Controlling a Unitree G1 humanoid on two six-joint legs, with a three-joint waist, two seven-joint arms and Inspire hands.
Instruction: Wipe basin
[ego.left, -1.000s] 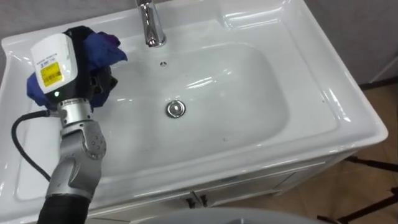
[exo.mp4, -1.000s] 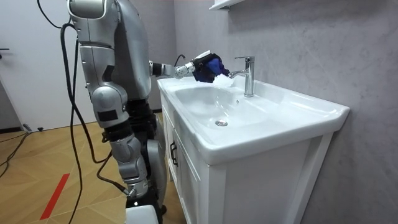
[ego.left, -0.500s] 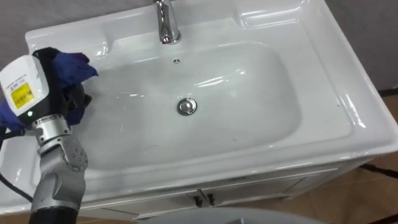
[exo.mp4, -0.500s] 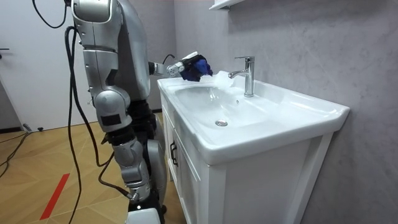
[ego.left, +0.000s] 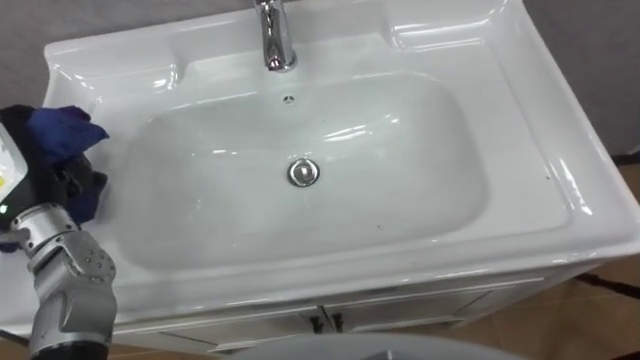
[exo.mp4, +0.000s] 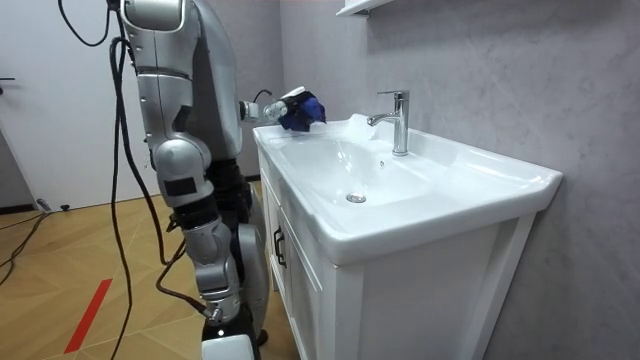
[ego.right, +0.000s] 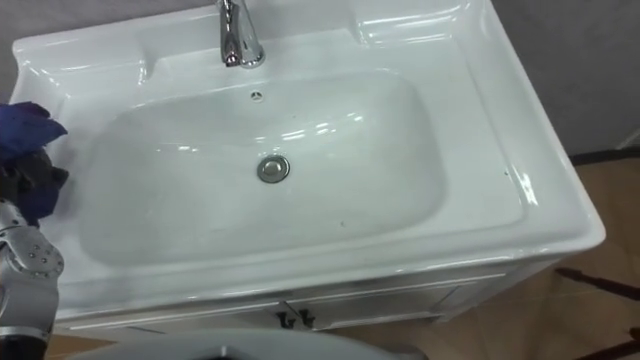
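Observation:
The white basin (ego.left: 560, 190) lies in front of me, with a chrome faucet (ego.left: 275, 40) at the back and a round drain (ego.left: 303, 172) in the middle of the bowl. My left hand (ego.left: 78, 188) is at the basin's left rim, fingers curled round a bunched dark blue cloth (ego.left: 58, 130). The cloth sits over the rim's left edge, outside the bowl. In the room view the same hand (exo.mp4: 285, 102) holds the cloth (exo.mp4: 303, 110) above the far end of the counter, and I stand upright at the basin's front.
The basin tops a white cabinet (exo.mp4: 400, 300) against a grey wall. A shallow soap recess (ego.left: 440, 35) sits at the back right of the rim. A wood floor (exo.mp4: 80, 260) lies behind me.
My left hand has carried the blue cloth from beside the faucet leftward to the basin's left edge. The head view has shifted as well.

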